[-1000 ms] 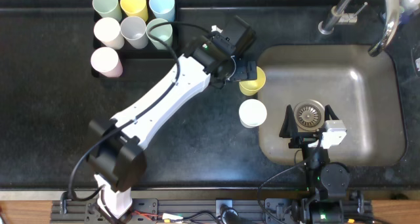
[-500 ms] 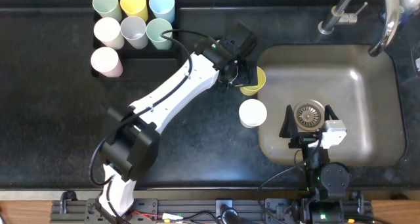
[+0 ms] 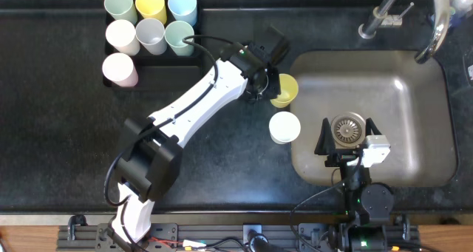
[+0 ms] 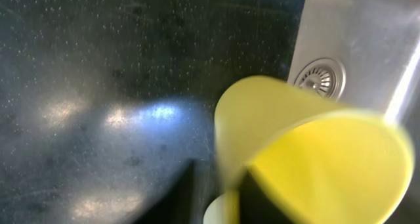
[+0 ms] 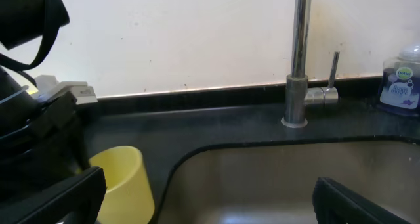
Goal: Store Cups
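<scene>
Yellow plastic cup [image 3: 285, 90]: at steel sink's [image 3: 414, 82] left rim, grasped by left jaws.
Right jaws: released, above sink.
Risk: cup may slip if the pinch is shallow.

The right claw [image 5: 205, 201] hangs over the steel sink [image 5: 262, 178], its two dark fingers spread wide apart. An upright yellow cup [image 5: 121, 183] sits at the sink's edge, right against the black bulk of the left arm [image 5: 33, 125]. Behind the sink a chrome tap [image 5: 299, 60] rises from the black worktop [image 5: 197, 129], and a soap bottle [image 5: 400, 79] stands by the sink's far corner.
</scene>
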